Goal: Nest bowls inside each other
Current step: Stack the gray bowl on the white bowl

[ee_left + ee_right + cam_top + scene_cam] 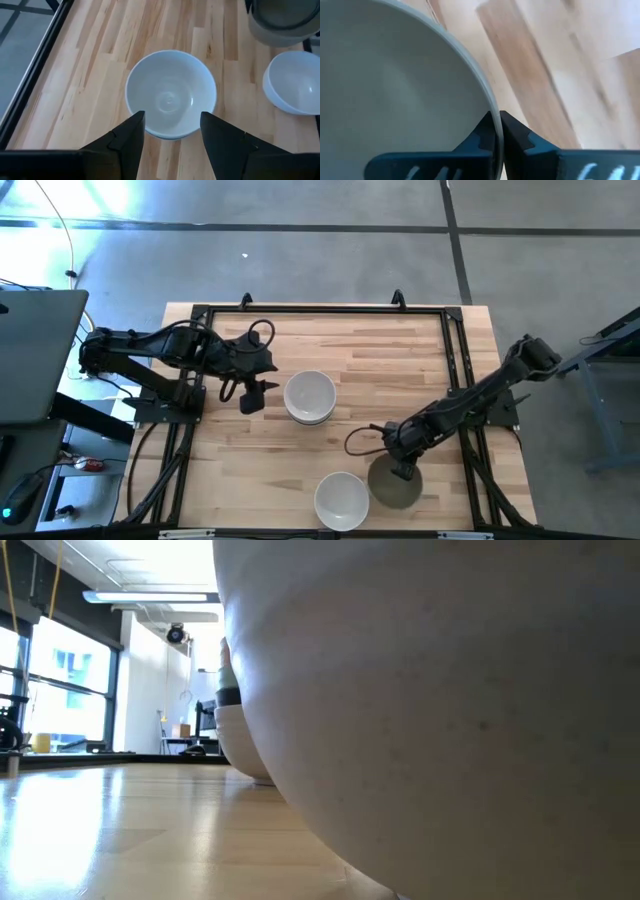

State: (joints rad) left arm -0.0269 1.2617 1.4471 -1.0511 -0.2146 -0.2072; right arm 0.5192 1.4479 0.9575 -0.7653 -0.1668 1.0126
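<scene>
Pinching the olive-grey bowl [396,485] rim, the right end effector [402,471] is clenched (left end effector [250,401] released).

No legible text, label, brand, number or sign on any surface in view.

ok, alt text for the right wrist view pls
The right pincer is shut on the rim of the olive-grey bowl, one finger inside the wall and one outside. The bowl's smooth interior fills most of the view, with the light wooden table beyond.
</scene>
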